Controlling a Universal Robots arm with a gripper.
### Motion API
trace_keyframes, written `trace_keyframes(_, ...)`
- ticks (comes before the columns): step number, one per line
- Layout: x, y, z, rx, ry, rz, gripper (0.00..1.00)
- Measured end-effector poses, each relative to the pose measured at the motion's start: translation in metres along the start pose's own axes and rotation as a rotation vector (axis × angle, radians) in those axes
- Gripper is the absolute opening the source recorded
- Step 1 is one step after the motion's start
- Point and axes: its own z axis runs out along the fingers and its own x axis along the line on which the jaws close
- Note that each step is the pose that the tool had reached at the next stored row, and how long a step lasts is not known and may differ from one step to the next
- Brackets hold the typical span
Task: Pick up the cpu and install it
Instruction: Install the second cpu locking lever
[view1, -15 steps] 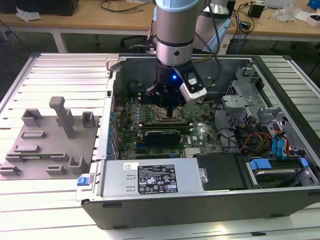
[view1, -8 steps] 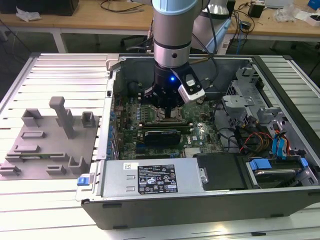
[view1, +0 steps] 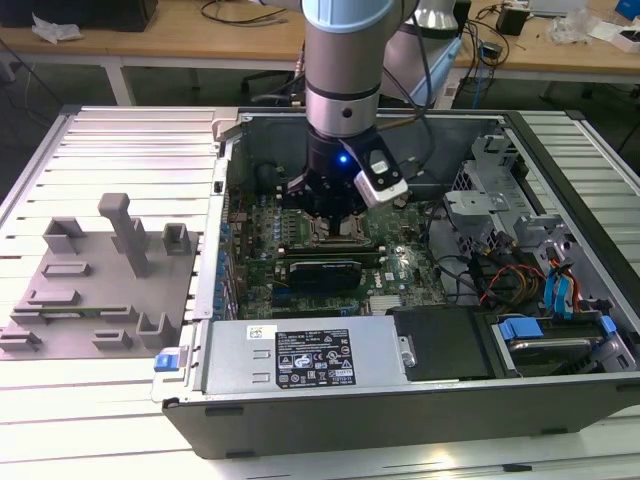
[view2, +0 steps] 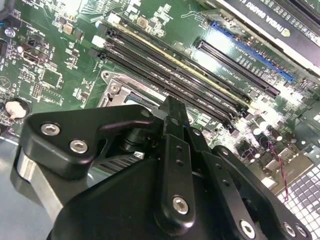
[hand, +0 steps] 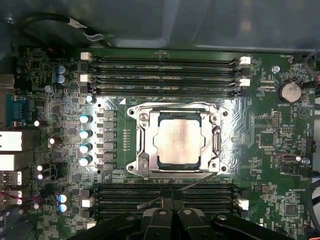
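Observation:
The cpu (hand: 177, 140), a pale silver square chip, lies flat inside the metal socket frame (hand: 138, 116) on the green motherboard (hand: 280, 190). In the first wrist view my gripper (hand: 172, 200) hovers just beside the socket, over the memory slots, its black fingers pressed together with nothing between them. The socket's wire lever (hand: 192, 183) runs between the gripper and the frame. In the exterior view the gripper (view1: 335, 215) hangs low over the socket area inside the open computer case (view1: 400, 410) and covers the chip. The second wrist view has the gripper's body (view2: 150, 190) above the socket's corner (view2: 114, 87).
Memory slots (hand: 165, 67) flank the socket on two sides. A long black expansion card (view1: 322, 272) sits close in front of the gripper, with the power supply (view1: 300, 355) beyond it. Drive cages and cables (view1: 530, 280) crowd the exterior view's right. A grey fixture plate (view1: 90, 290) lies outside the case.

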Motion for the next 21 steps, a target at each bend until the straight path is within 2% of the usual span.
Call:
trace_keyframes(6, 0.0059, 0.0001, 0.0055, 0.0, 0.0001, 0.0, 0.11)
trace_keyframes(8, 0.0127, 0.0002, 0.0078, 0.0001, -0.0003, 0.0, 0.11)
trace_keyframes(14, 0.0148, -0.0003, 0.0095, -0.0033, -0.0005, -0.01, 0.11)
trace_keyframes(16, 0.0154, -0.0022, 0.0096, -0.0084, -0.0007, -0.017, 0.11)
trace_keyframes(17, 0.0157, -0.0032, 0.0096, -0.0115, -0.0009, -0.019, 0.11)
trace_keyframes(18, 0.0165, -0.0047, 0.0097, -0.019, -0.0011, -0.022, 0.11)
trace_keyframes(21, 0.0193, -0.0084, 0.0103, -0.0539, -0.0021, -0.029, 0.11)
